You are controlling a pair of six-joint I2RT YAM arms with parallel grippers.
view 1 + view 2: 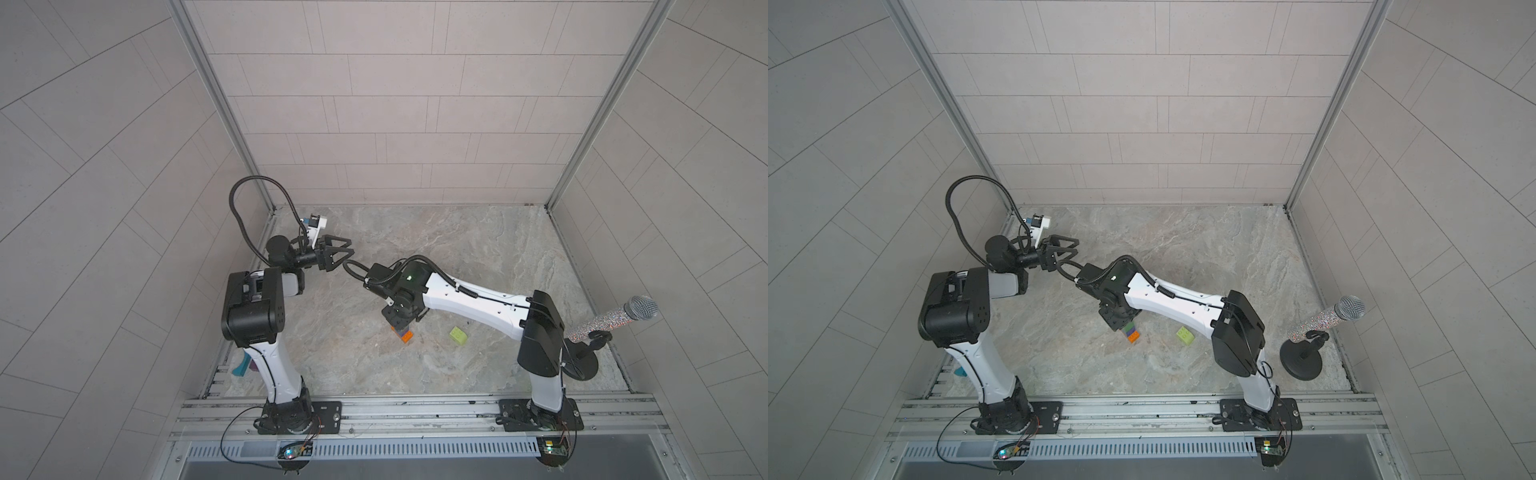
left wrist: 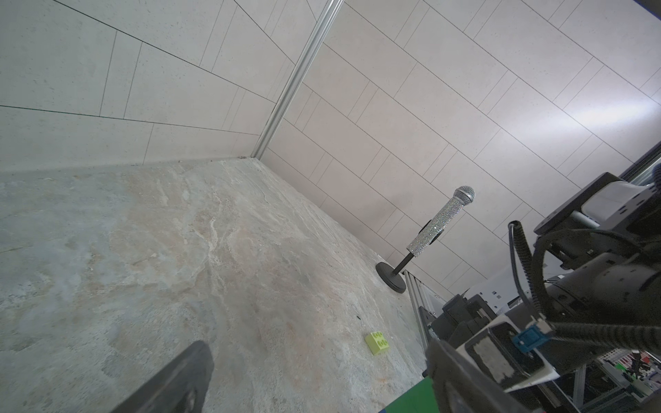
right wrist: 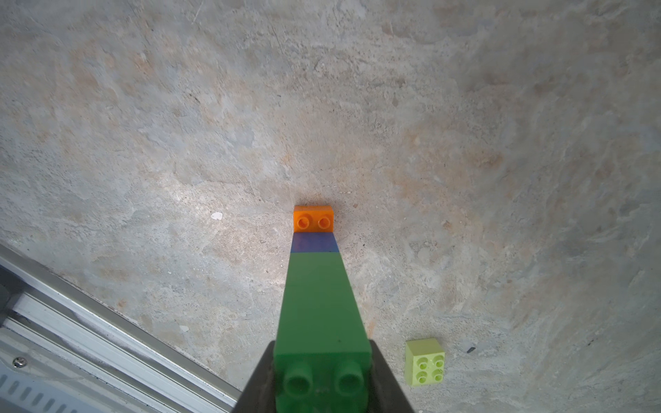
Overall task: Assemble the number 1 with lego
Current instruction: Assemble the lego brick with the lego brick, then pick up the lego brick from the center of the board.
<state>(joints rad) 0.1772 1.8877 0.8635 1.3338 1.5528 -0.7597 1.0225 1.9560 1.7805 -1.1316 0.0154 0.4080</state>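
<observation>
A lego stack stands upright on the marble table: orange brick at the base, blue above it, green on top. My right gripper is shut on the green top brick, one finger on each side, studs showing between them. A loose lime brick lies studs up just right of the stack, apart from it. My left gripper hangs open and empty at the back left, above the table.
A glittery microphone on a black stand is at the right edge. A teal object lies behind the left arm's base. An aluminium rail runs along the front. Tiled walls close three sides.
</observation>
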